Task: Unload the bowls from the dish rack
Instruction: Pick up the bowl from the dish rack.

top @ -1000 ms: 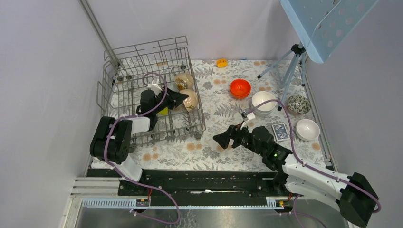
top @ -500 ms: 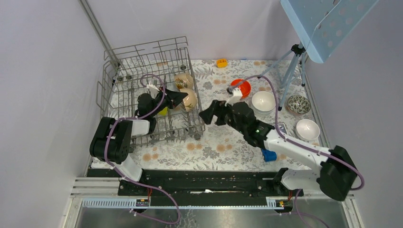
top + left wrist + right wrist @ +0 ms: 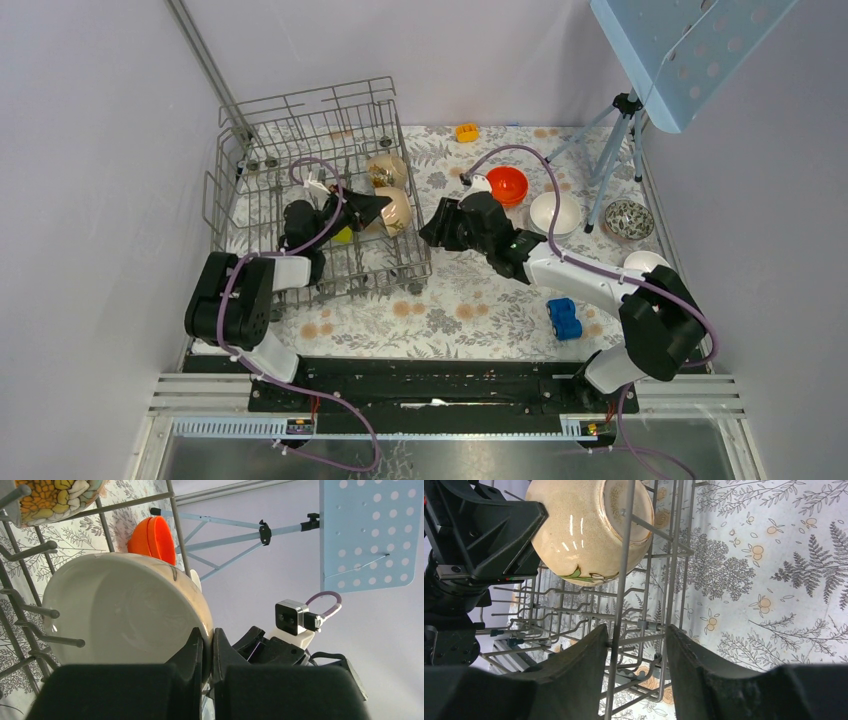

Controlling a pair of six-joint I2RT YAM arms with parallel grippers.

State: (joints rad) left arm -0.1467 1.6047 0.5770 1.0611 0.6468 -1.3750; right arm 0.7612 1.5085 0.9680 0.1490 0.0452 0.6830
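Observation:
The grey wire dish rack [image 3: 262, 150] stands at the back left. Inside it my left gripper [image 3: 378, 205] is shut on the rim of a beige bowl [image 3: 400, 208]; the left wrist view shows that rim pinched between the fingers [image 3: 196, 647] over the bowl's pale inside [image 3: 120, 610]. A mottled bowl [image 3: 386, 170] stands behind it. My right gripper [image 3: 432, 228] is open just outside the rack's right wall, a rack wire [image 3: 621, 600] running between its fingers, the beige bowl [image 3: 584, 527] ahead. On the table lie an orange bowl [image 3: 506, 185], a white bowl [image 3: 554, 212] and a dark patterned bowl [image 3: 628, 218].
A blue toy car [image 3: 564, 318] lies on the floral tablecloth near the right arm. Another white bowl [image 3: 648, 262] shows partly behind that arm. A small yellow object [image 3: 466, 131] sits at the back edge, and a tripod [image 3: 610, 150] stands at the back right.
My right arm swung from the middle of the table up and left to the rack's right wall, its jaws narrowing. My left gripper closed on the beige bowl's rim.

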